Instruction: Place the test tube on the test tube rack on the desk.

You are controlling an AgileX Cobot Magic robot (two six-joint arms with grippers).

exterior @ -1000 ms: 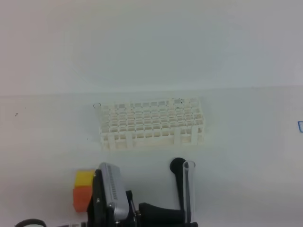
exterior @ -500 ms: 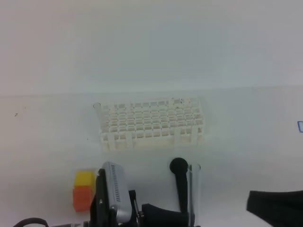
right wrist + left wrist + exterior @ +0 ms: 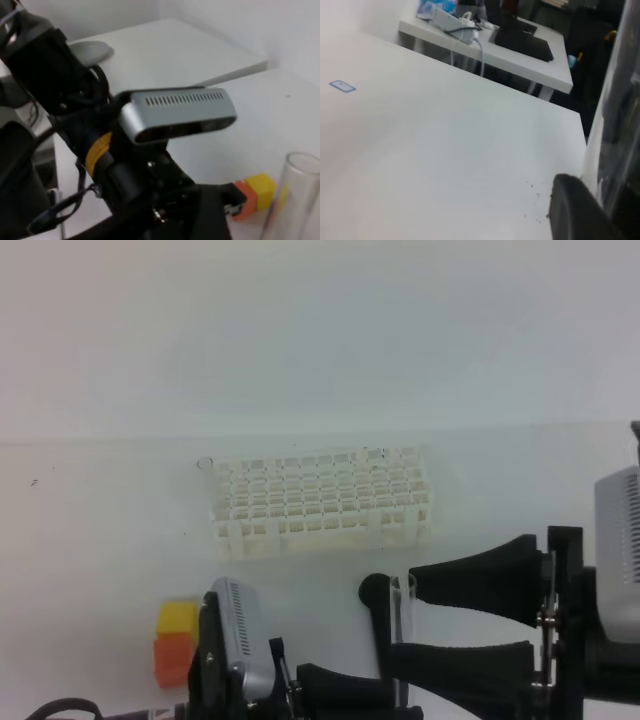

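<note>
Holding the slender clear glass test tube (image 3: 402,625) upright at lower centre for handover, left gripper (image 3: 398,685) clamps it; right gripper (image 3: 470,618) gapes around it.

clear glossy glass test tube (image 3: 402,612), matt white plastic test tube rack (image 3: 320,502).

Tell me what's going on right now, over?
Left gripper holds the test tube upright. Right gripper open, jaws either side of it. Test tube rack beyond, a black round-headed object in between.
</note>
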